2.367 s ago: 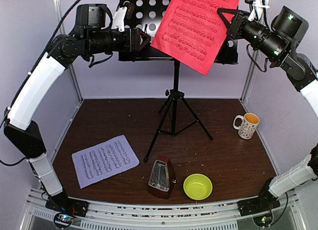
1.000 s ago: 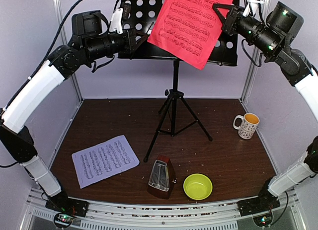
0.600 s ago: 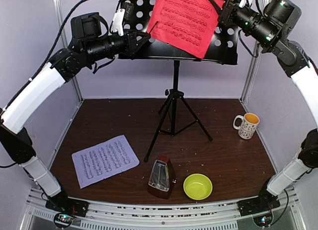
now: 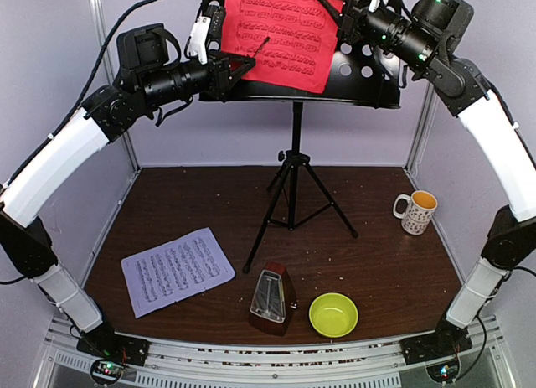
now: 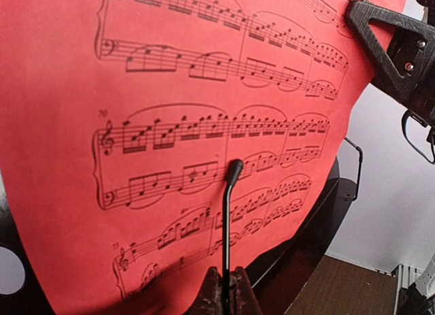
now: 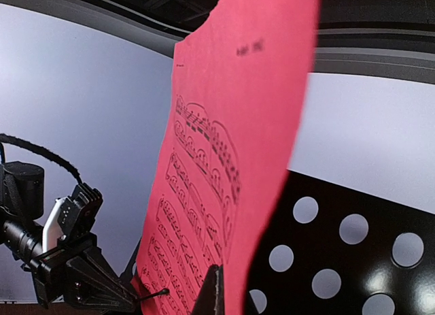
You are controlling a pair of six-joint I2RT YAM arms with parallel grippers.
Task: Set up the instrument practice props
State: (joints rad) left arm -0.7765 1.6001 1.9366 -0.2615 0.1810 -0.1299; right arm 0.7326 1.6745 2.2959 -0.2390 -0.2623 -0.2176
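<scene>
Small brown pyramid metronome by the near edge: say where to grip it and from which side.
Grip the small brown pyramid metronome low on its body, coming straight down from above. It stands upright and tapers upward, so a higher pinch would likely slip off. Mind the yellow-green bowl close on its right.

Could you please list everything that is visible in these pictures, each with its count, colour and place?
music stand: 1, black, back centre, on tripod legs
red sheet: 1, red, against the stand's desk
holder wire: 1, black, across the red sheet's lower part
lavender sheet: 1, lavender, flat, front left
metronome: 1, brown, front centre
bowl: 1, yellow-green, right of metronome
mug: 1, white patterned, right side
table: 1, dark brown
left gripper: 1, black, shut on holder wire
right gripper: 1, black, shut on red sheet
</scene>
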